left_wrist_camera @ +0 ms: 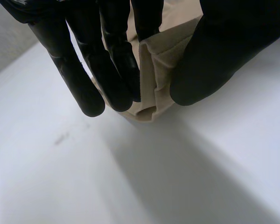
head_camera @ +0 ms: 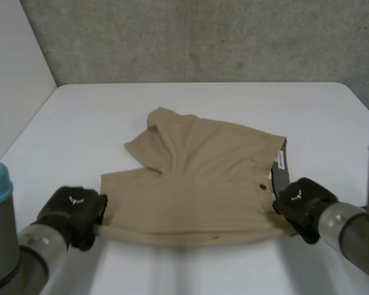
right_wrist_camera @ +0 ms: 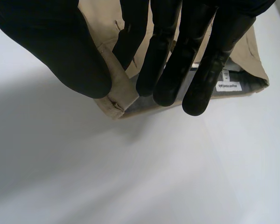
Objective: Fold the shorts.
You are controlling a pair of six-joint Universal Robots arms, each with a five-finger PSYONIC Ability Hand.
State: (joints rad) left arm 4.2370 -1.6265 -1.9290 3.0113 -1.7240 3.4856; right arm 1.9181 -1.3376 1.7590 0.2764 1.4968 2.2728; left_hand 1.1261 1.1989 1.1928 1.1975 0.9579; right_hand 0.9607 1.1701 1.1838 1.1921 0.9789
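Observation:
Tan shorts [head_camera: 197, 178] lie on the white table [head_camera: 190, 98], their near edge lifted off the surface. My left hand [head_camera: 74, 212] pinches the near left corner of the shorts [left_wrist_camera: 154, 70] between fingers [left_wrist_camera: 114, 65] and thumb. My right hand [head_camera: 304, 203] pinches the near right corner at the waistband [right_wrist_camera: 119, 95]. There the grey inner lining and a white label [right_wrist_camera: 228, 87] show, beside a small button [head_camera: 263, 187]. The far leg of the shorts is rumpled and folded over itself.
Bare white table [left_wrist_camera: 84, 177] lies under and in front of both hands. A grey wall [head_camera: 203, 37] runs behind the table's far edge, and a white panel [head_camera: 12, 67] stands at the left.

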